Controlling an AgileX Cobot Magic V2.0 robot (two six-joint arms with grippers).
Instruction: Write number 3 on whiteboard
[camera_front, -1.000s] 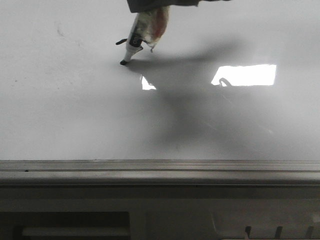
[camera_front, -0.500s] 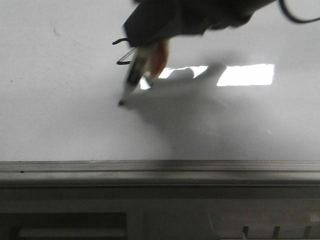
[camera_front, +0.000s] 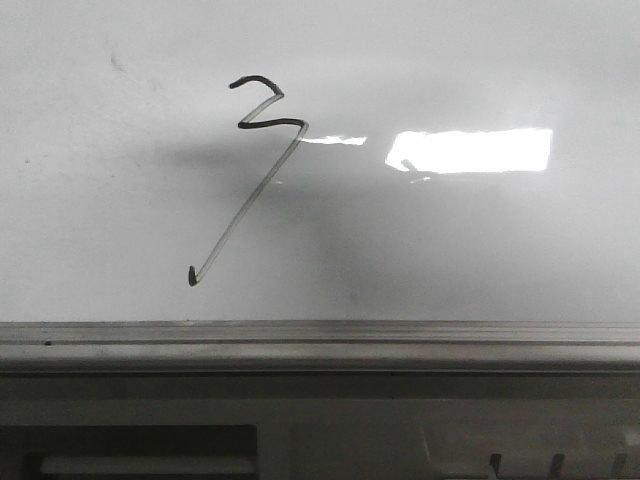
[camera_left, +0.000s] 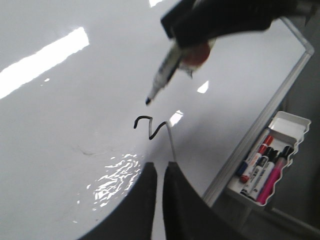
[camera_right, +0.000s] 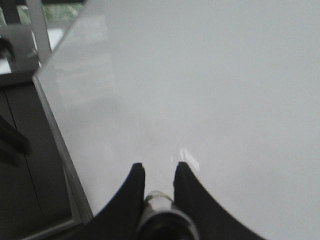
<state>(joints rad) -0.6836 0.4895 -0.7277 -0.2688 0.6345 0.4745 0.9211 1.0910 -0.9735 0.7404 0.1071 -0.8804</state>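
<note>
1. Front view, item: the number 3 (camera_front: 262, 135) stands drawn on the whiteboard (camera_front: 480, 250) as a thin black line. It has a small zigzag top and a long pale diagonal tail ending in a dark dot. No arm shows in this view.
2. Left wrist view, item: the marker (camera_left: 165, 75) is held by the right gripper (camera_left: 192, 42), its tip lifted clear of the board, just above the zigzag.
3. Right gripper, state: we see its jaws nearly together in its own view, with a cylindrical barrel lodged between them; we take it to be clamped on the marker.
4. Left gripper (camera_left: 159, 172), state: jaws almost touching, a thin slit between them, nothing held. The figure lies just ahead of its fingertips.
5. Sundry: a tray of spare markers (camera_left: 265, 160) sits off the board's edge, well to one side of the left gripper.
6. Progress, our judgement: the stroke looks finished, though the lower bowl reads as a straight tail. What is left is withdrawing and parking the marker.
</note>
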